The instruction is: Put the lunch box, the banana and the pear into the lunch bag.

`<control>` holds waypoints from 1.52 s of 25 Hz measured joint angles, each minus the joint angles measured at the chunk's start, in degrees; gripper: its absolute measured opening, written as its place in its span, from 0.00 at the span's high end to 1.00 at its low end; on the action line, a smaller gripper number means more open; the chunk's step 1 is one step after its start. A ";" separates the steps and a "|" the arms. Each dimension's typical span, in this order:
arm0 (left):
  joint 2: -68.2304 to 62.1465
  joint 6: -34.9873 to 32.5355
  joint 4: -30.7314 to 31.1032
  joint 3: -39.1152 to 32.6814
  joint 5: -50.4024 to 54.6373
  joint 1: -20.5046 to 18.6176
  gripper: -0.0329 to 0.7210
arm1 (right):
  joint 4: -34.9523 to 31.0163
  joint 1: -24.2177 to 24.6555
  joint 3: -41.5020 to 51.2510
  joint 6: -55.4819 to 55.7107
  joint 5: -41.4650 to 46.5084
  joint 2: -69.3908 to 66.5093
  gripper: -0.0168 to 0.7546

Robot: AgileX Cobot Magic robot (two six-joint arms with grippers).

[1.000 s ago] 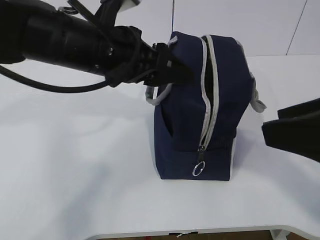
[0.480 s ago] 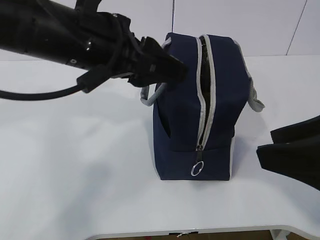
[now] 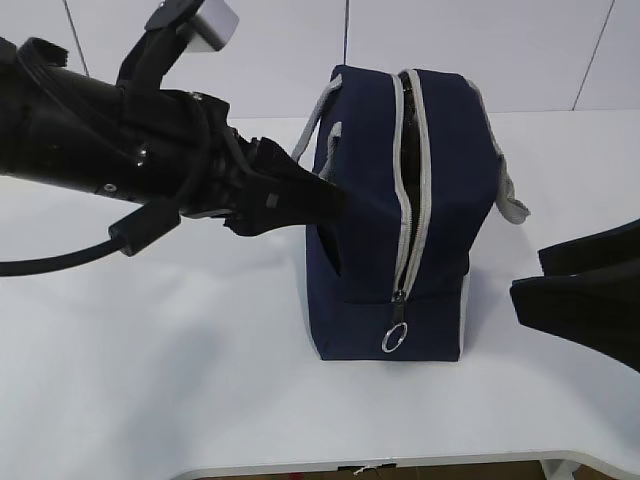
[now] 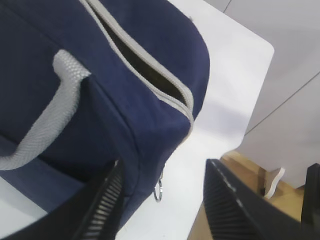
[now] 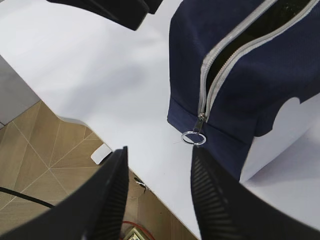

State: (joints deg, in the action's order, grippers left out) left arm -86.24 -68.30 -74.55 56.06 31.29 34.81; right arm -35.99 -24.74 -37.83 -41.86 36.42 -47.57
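No brand name or readable writing anywhere on show; the lunch bag (image 3: 400, 210) carries no legible label from this side, just navy fabric and a white lower panel (image 5: 280, 135) at its right end.

The lunch bag stands upright in the middle of the white table (image 3: 150, 380), its grey zip (image 3: 412, 190) running over the top and down the near face, parted along most of its length, with the ring pull (image 3: 396, 338) hanging low near the base. A grey webbing handle (image 3: 322, 125) loops up on the left side, another (image 3: 508, 195) droops on the right.

Left gripper (image 4: 160, 200): the jaws stand released, about half apart, with nothing between them. In the wrist view one finger (image 4: 102, 205) sits just beside the bag's near left corner, but I can't tell whether it touches the fabric; the other is off past the table edge. From the room, the black arm's tip is level with the bag's left wall, below the handle.

Right gripper (image 5: 155, 195): also unclenched, roughly half spread, holding nothing. It hangs near the table's near right, apart from the bag, with the ring pull in view just beyond the tip of its right-hand finger.

The dark gap of the zip shows nothing I can make out inside.
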 joint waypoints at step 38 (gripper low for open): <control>-5.54 -7.64 -13.66 -0.25 1.03 -0.06 0.97 | -17.55 0.00 2.34 -35.22 -3.72 -13.10 0.53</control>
State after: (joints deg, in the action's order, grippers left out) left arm -91.78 -75.94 -88.22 55.81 32.32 34.75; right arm -53.53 -24.74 -35.49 -77.08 32.70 -60.67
